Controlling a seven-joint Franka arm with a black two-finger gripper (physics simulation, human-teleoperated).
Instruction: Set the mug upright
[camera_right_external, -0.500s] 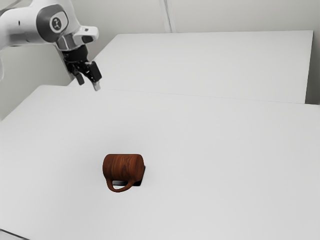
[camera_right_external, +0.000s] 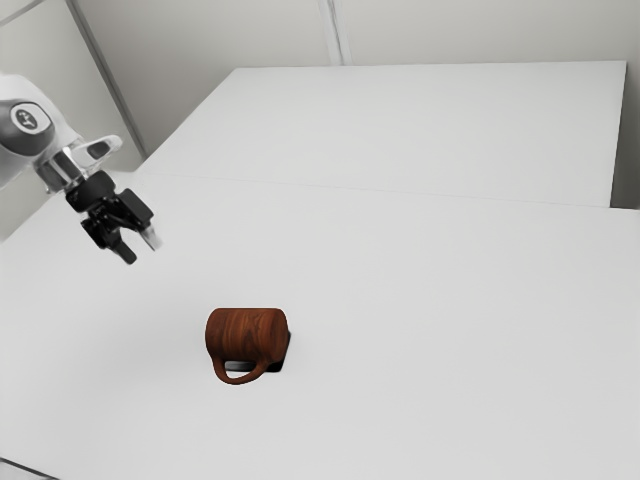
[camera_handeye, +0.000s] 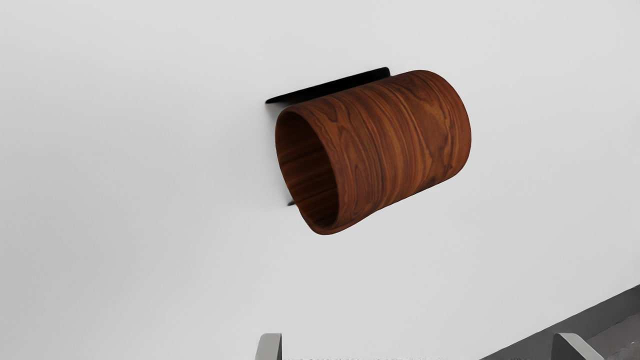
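The gripper (camera_right_external: 141, 250) is open: its two fingers (camera_handeye: 270, 348) stand wide apart, with nothing clamped between them. Both fingertips are clear of the mug (camera_right_external: 246, 333). In the exterior view, the gripper is at the left, farther back than the mug, and angled downward. The arm (camera_right_external: 28, 120) enters from the exterior view's left.

The mug is on its side, left of center in the exterior view and toward the near part of the table (camera_right_external: 430, 340). It is not upright. Its body is brown wood with a curved grain. The handle (camera_right_external: 240, 379) projects toward the near side. In the wrist view, the mouth (camera_handeye: 307, 170) is exposed and the hollow interior is visible.

A dark patch (camera_right_external: 286, 352) adjoins the mug at the exterior view's right; part of it is visible through the handle loop. It is a flat object, not a shadow.

The table is plain white. At the far side, a second white surface (camera_right_external: 430, 130) adjoins it along a thin seam.
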